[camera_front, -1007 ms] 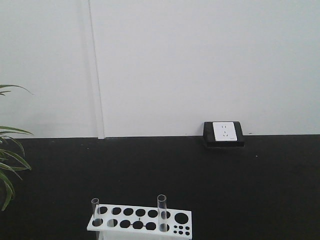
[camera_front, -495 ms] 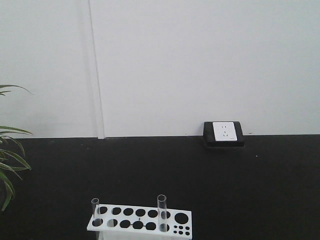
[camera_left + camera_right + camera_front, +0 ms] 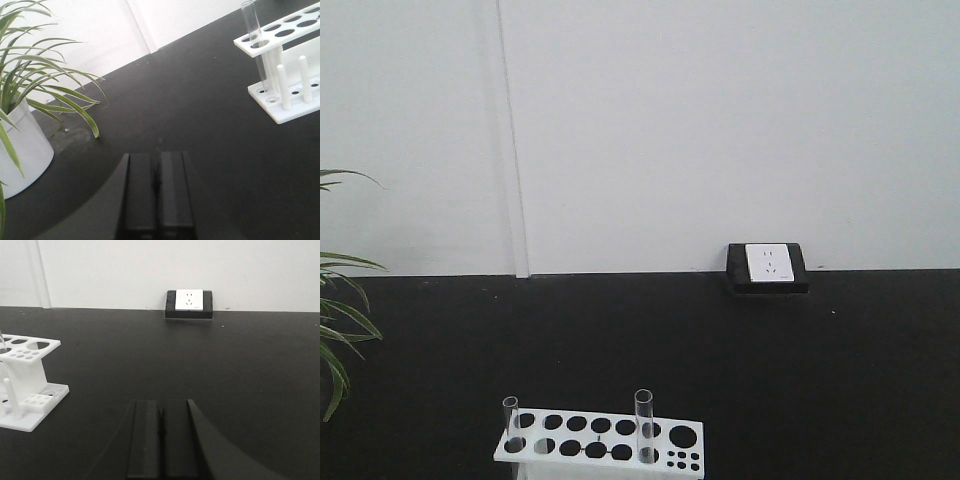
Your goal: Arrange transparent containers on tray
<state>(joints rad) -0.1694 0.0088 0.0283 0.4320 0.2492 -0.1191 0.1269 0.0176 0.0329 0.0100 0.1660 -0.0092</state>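
Left test tube (image 3: 510, 418) and right test tube (image 3: 643, 425) stand upright in the white holed rack (image 3: 600, 447), dropped into its holes so they can't roll, and the yellow tray they're bound for shows in no view. Left gripper (image 3: 157, 167) and right gripper (image 3: 161, 410) hang low over the black table (image 3: 250, 370), fingers pressed together on nothing, both well apart from the rack, a waiting pose by my read. No brand or writing is legible: the tubes are bare, and the wall socket (image 3: 767, 262) shows only slots
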